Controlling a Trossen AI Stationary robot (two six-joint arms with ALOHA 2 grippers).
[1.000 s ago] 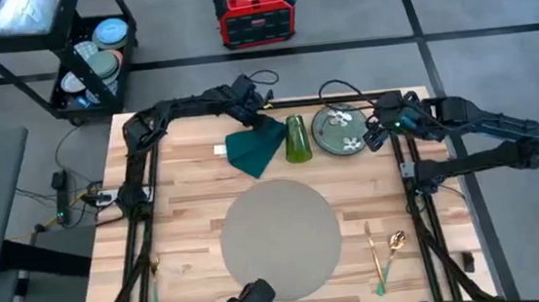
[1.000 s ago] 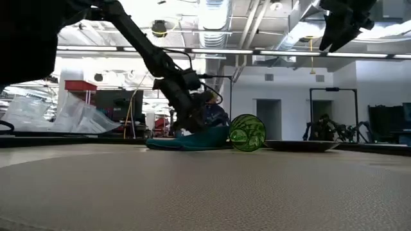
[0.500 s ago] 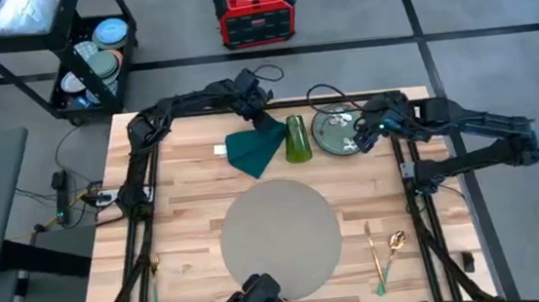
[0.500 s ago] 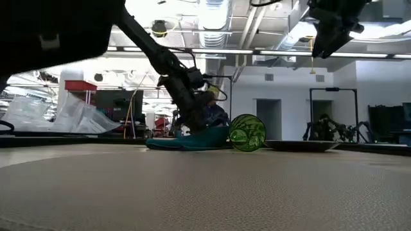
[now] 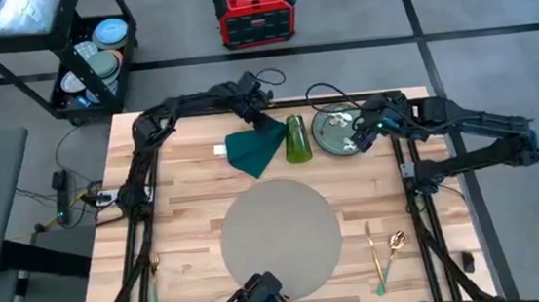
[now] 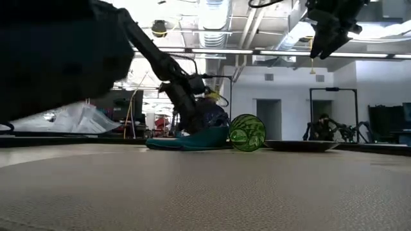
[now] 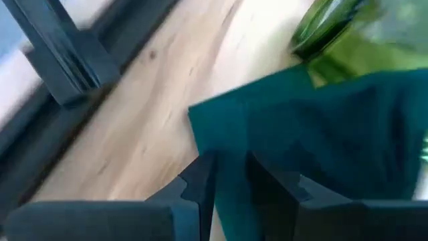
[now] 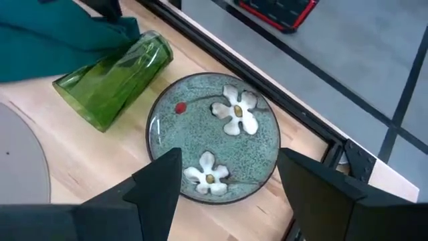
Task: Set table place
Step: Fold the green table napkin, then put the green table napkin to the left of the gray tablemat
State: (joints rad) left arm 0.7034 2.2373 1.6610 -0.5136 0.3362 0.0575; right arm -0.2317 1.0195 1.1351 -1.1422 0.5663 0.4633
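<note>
The round grey placemat (image 5: pixel 280 238) lies flat on the near middle of the wooden table (image 5: pixel 186 207). A dark green napkin (image 5: pixel 255 147) lies bunched at the far middle, beside a green glass (image 5: pixel 296 139) lying on its side. My left gripper (image 7: pixel 231 184) is partly open over the napkin at its far end (image 5: pixel 267 122). The floral plate (image 8: pixel 214 134) rests flat to the right of the glass. My right gripper (image 8: pixel 231 194) hangs open well above the plate (image 5: pixel 336 130) and touches nothing. My left gripper holds its two fingers apart over the napkin, near the napkin's far corner by the glass. The fingers slant down from the table's far side. The napkin lies bunched on the table (image 6: pixel 186 141); one layer or several, I cannot tell.
A gold fork (image 5: pixel 370 250) and spoon (image 5: pixel 395 243) lie near the table's right front, and another utensil (image 5: pixel 152 283) lies at the left front edge. Black frame rails (image 5: pixel 140 240) run along both sides. Beyond the table stand a black cart (image 5: pixel 94 49) and a red box (image 5: pixel 256 15).
My right gripper has moved toward the table's left edge, from beside the plate's right rim to above the plate, staying open and high.
</note>
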